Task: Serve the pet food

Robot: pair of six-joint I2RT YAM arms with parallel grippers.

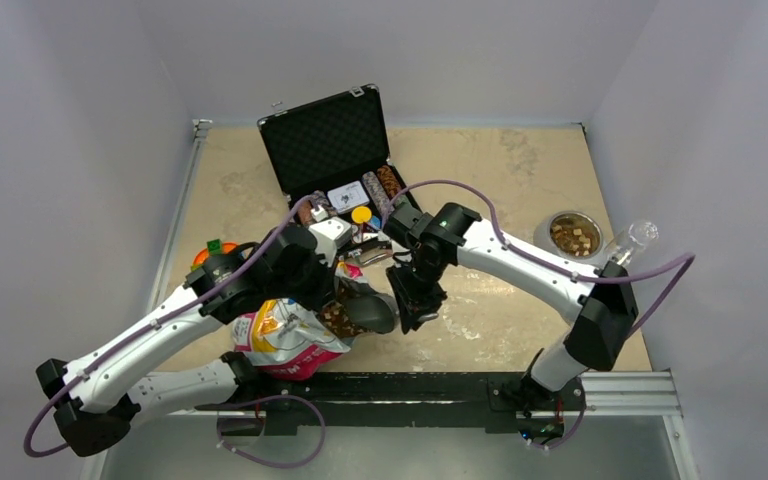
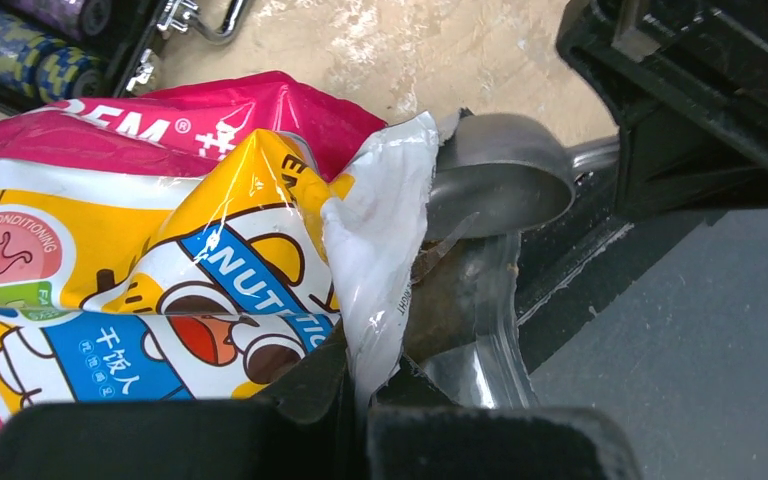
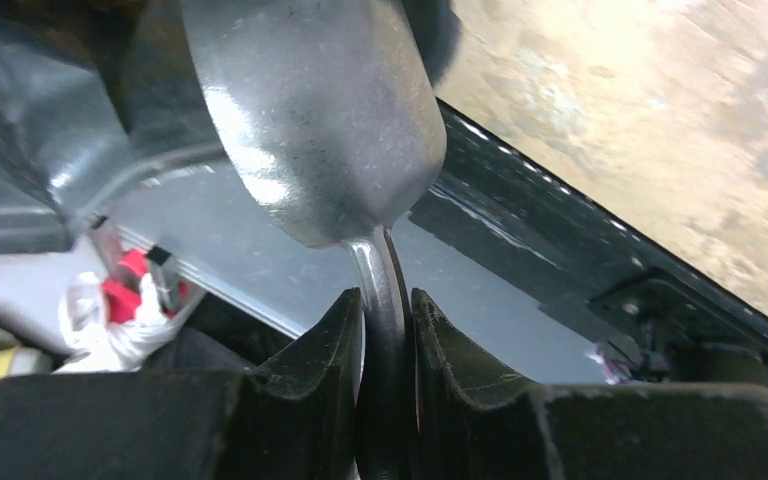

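The printed white-blue-yellow-pink bag (image 1: 285,338) lies at the near edge between the arms, its mouth facing right. Brown pet food (image 1: 338,318) shows in the mouth. My left gripper (image 1: 345,288) is shut on the bag's torn white edge (image 2: 380,270), pinched between the jaws of that gripper (image 2: 365,400). A grey metal scoop (image 1: 370,312) sits at the bag's mouth, its bowl against the opening in the left wrist view (image 2: 500,180). My right gripper (image 1: 415,305) is shut on the scoop's handle (image 3: 385,310); the scoop's back (image 3: 320,110) fills its view. The scoop's inside is partly hidden.
A metal bowl (image 1: 558,218) holding kibble stands at the right, a clear cup (image 1: 632,240) beside it. An open black case (image 1: 335,150) with poker chips is at the back. An orange object (image 1: 205,255) lies left. A black rail (image 1: 440,385) runs along the near edge.
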